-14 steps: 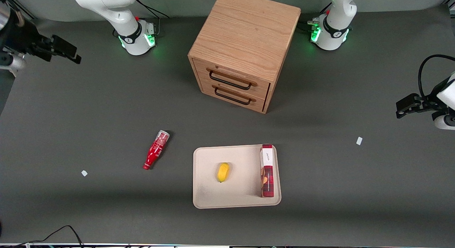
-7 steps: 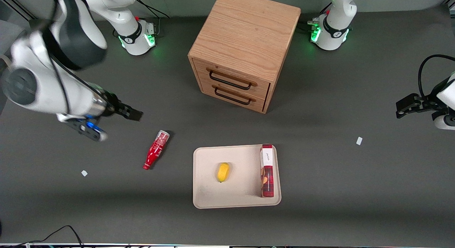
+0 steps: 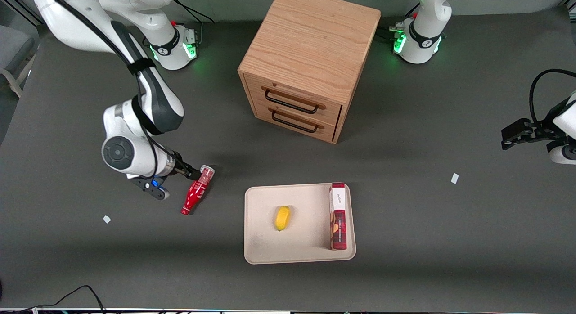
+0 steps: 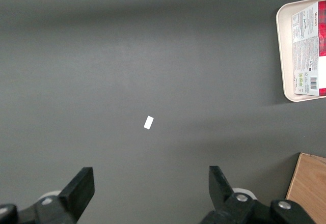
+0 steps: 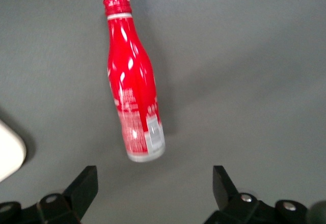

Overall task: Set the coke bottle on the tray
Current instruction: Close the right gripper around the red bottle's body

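Observation:
The coke bottle [image 3: 196,190] lies on its side on the dark table, red cap toward the front camera and silvery base away from it. It is apart from the beige tray [image 3: 263,248], toward the working arm's end. My right gripper [image 3: 192,172] is well above the table near the bottle's base. In the right wrist view the bottle [image 5: 131,102] lies just ahead of the gripper [image 5: 155,188], whose fingers [image 5: 84,184] are open with nothing between them. A corner of the tray [image 5: 7,152] shows there. The left wrist view shows the tray's edge [image 4: 284,56].
On the tray lie a yellow fruit [image 3: 282,217] and a red-and-white box [image 3: 338,215], which also shows in the left wrist view [image 4: 308,51]. A wooden drawer cabinet [image 3: 310,57] stands farther from the camera. White scraps [image 3: 106,219] [image 3: 455,178] lie on the table.
My right arm swung in from the table's edge at the working arm's end and came down toward the bottle's base. The bottle has not moved.

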`<state>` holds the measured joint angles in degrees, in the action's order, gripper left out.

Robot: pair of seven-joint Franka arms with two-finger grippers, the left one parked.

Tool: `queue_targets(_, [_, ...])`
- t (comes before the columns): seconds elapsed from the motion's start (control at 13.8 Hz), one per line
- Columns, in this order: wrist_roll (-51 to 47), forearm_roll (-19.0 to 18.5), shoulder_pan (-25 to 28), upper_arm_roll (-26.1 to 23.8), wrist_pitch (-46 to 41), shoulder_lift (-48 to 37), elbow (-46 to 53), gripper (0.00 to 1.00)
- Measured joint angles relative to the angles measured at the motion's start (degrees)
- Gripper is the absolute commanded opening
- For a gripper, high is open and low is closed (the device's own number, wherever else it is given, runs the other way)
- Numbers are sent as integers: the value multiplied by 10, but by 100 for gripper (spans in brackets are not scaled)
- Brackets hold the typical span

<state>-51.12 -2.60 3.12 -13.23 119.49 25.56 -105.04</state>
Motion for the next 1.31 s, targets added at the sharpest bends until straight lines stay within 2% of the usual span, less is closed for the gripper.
queue_targets(0.29, [-5, -6, 0, 0, 80, 54, 0, 100])
queue_targets(0.65, [-6, -21, 0, 3, 138, 97, 0, 99])
queue_targets(0.73, [-6, -21, 0, 4, 146, 103, 0, 47])
queue_targets(0.8, [-6, -25, 0, 5, 150, 107, 0, 0])
queue_targets(1.02, [-6, -50, 0, 6, 154, 112, 0, 0])
queue_targets(1.31, [-6, -54, 0, 5, 154, 112, 2, 0])
